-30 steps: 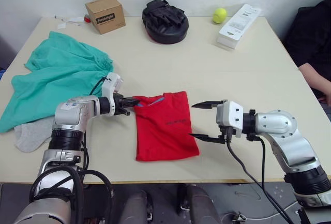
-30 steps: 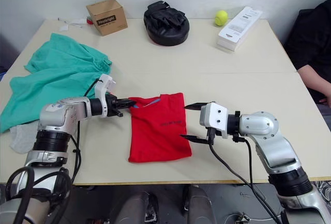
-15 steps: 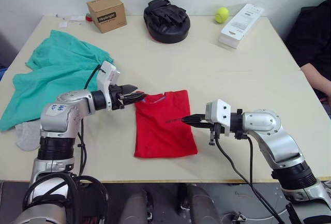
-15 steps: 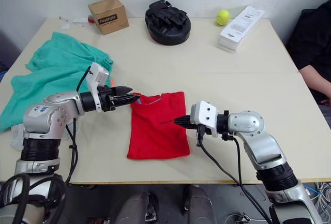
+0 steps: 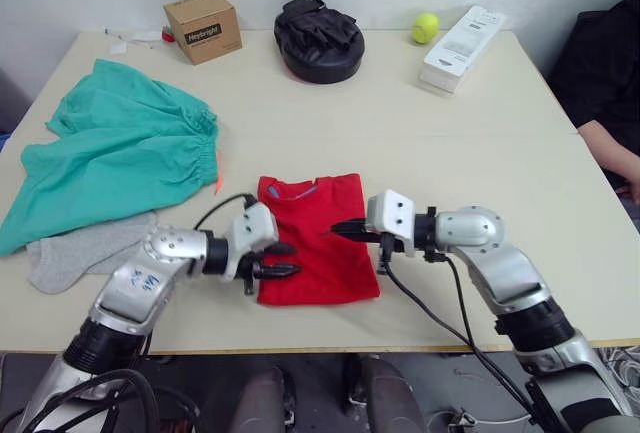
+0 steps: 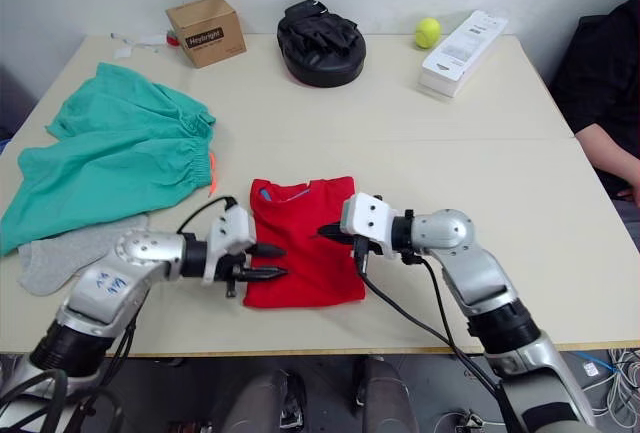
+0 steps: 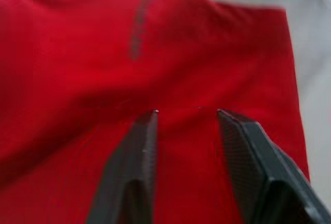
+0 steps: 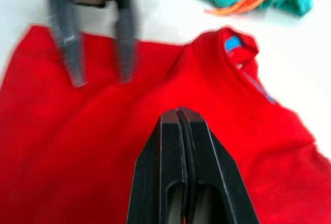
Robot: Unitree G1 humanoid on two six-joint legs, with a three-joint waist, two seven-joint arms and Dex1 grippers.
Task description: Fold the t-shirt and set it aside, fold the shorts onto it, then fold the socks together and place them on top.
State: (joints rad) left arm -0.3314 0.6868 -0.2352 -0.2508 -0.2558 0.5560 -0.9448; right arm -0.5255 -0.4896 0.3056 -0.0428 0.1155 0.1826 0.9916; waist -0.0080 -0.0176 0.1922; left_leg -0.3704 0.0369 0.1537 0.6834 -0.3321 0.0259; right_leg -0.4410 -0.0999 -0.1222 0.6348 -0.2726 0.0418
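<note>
Bright red short-sleeved cloth t-shirt (image 5: 316,241), already folded into a narrow upright rectangle, lies flat near the front-centre of the pale beige tabletop (image 5: 420,143); long axis runs front-to-back, collar with the light blue inner neck band at the far end, hem toward the robot. Left gripper (image 5: 283,260) sits over the shirt's lower-left part, black fingers (image 7: 135,167) parted to a moderate gap with red cloth beneath them, nothing pinched that I can see. Right gripper (image 5: 343,228) reaches in from the shirt's right edge, tips over its mid-right area; its two black fingers (image 8: 178,172) are pressed together flat, no cloth visibly between them. Teal-green cloth shorts (image 5: 120,158) with gathered elastic waistband are spread loosely on the left side of the table, orange drawstring (image 5: 216,184) poking out at the waistband edge nearest the shirt; apart from the shirt. Light grey knit socks (image 5: 82,249) lie at the front-left, partly tucked under the shorts' lower edge. Along the far edge: brown cardboard box (image 5: 203,26), black padded round mitt (image 5: 319,38), yellow-green tennis ball (image 5: 425,27), white rectangular box (image 5: 462,47). Plain light wall behind the table. A person in dark clothing (image 5: 605,63) sits at the right edge, arm resting on the table.
</note>
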